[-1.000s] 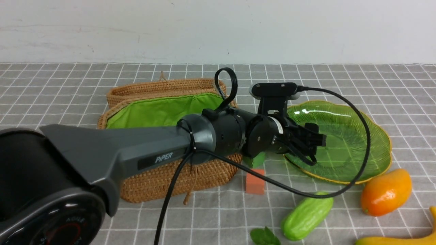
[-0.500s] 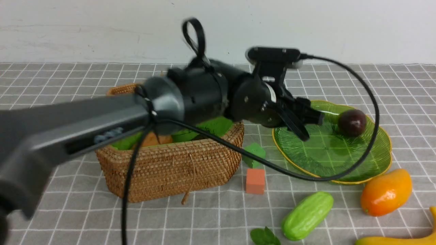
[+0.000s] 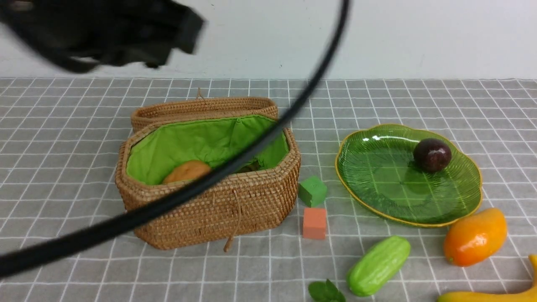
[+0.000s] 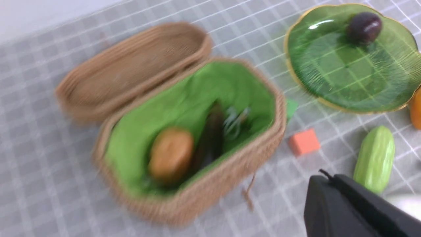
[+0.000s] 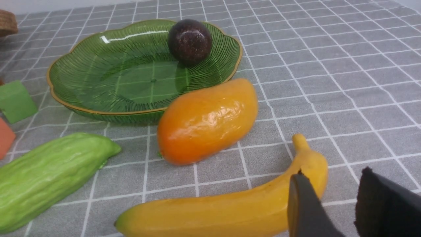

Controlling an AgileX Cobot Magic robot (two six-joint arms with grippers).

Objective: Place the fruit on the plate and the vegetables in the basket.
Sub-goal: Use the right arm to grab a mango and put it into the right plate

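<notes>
Plainly, dark ball [image 3: 432, 155] on green plate [image 3: 377, 197], bulb [image 3: 186, 171] in basket [image 3: 251, 209]

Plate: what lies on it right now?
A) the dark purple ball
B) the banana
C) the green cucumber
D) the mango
A: the dark purple ball sits on the plate towards its far rim, while the mango and the banana lie off it on the near side.
</notes>
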